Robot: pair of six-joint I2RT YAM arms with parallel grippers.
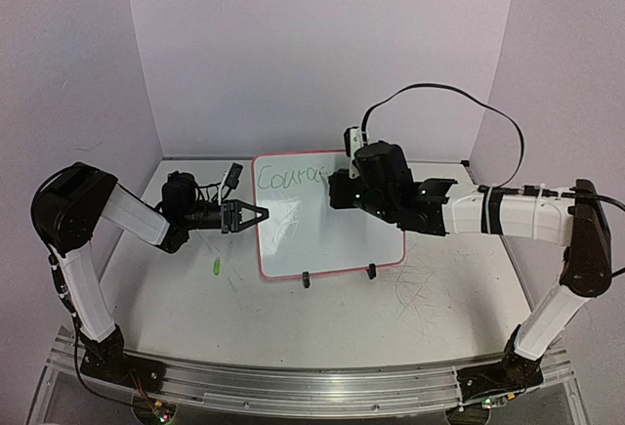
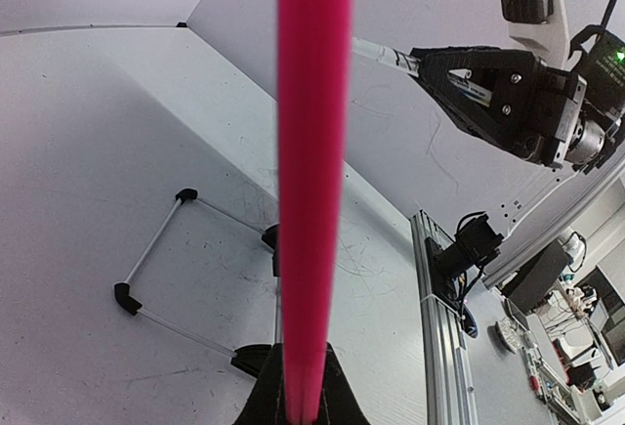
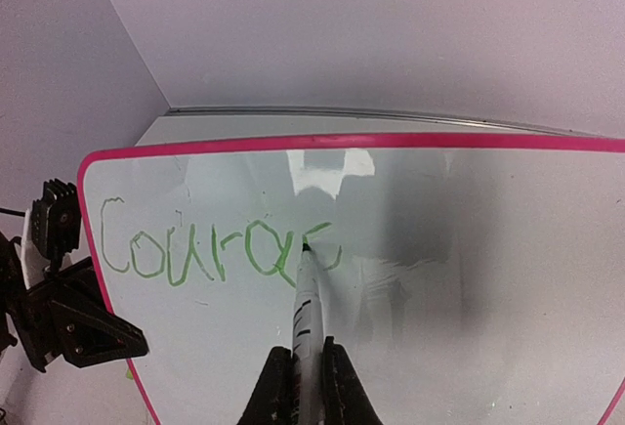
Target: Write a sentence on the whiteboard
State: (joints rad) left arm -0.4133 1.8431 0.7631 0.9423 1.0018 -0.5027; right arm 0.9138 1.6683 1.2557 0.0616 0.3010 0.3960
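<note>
Right claw [image 3: 305,374]: closed on the marker [image 3: 304,298], which juts out ahead of the fingers with its tip down on the whiteboard [image 3: 488,288].
Left claw [image 1: 250,216]: clamped shut on the board's left pink rim [image 2: 312,151], apparently to steady it.
Whiteboard: stands propped up at a tilt on the bench [image 1: 439,298] between the two arms, with black clip feet [image 1: 306,279] at its near edge.
Sentence [image 3: 220,249]: green "Courag" along the top edge, with the tip at its right end (the stroke under the tip is too small to read).
Turning relation: the bare white lies to the right of the tip, along the board's long side and the writing line. Room for a second line lies below the word, nearer the arms.
Nearer arm: the right, already reaching over the board's upper right part.
In the way: nothing between the tip and the bare white. The left claw sits well apart at the far rim.
Around: a small green thing [image 1: 214,268] on the bench left of the board (possibly the cap), clear of the path.
Progress: by my reading, the first word is nearly done and the rest is not yet written.
</note>
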